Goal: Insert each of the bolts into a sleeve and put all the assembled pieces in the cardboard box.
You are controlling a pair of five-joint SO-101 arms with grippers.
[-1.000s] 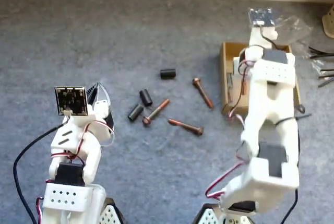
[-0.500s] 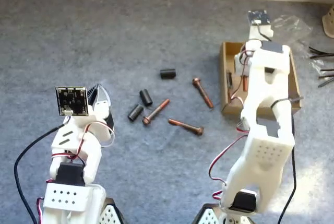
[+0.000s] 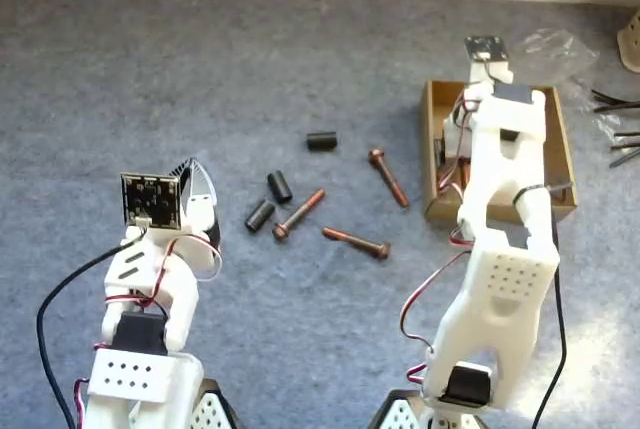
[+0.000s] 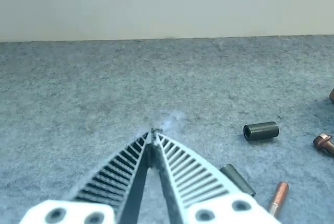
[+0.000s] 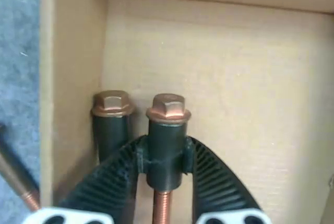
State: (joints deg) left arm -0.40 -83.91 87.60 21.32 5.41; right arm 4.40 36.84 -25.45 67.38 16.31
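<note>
Right claw (image 5: 166, 157) inside the cardboard box (image 3: 432, 109), upper right of the high view, its two ribbed fingers pinching the black sleeve of an assembled piece (image 5: 167, 130). The copper hex head stands clear of the sleeve on the far side and the threaded shank shows between the fingers. A second assembled piece (image 5: 111, 119) lies just beside it, against the box wall at the left of the right wrist view. Whether the held piece touches the box floor cannot be told.

Left claw (image 4: 153, 131), pressed together and holding nothing, hangs over the grey worktop (image 3: 150, 69) at centre left. Three loose bolts (image 3: 299, 213) (image 3: 355, 241) (image 3: 388, 178) and three loose sleeves (image 3: 321, 141) (image 3: 279, 186) (image 3: 259, 215) lie at the centre of the high view, none yet joined.

Hazards, as judged:
- The finger nearest the second piece has little room, so spreading the claw may nudge that piece.
- The grip is on the sleeve alone, so a tilt could let the bolt slide out.
- A release made too high may let the piece roll or bounce.
</note>
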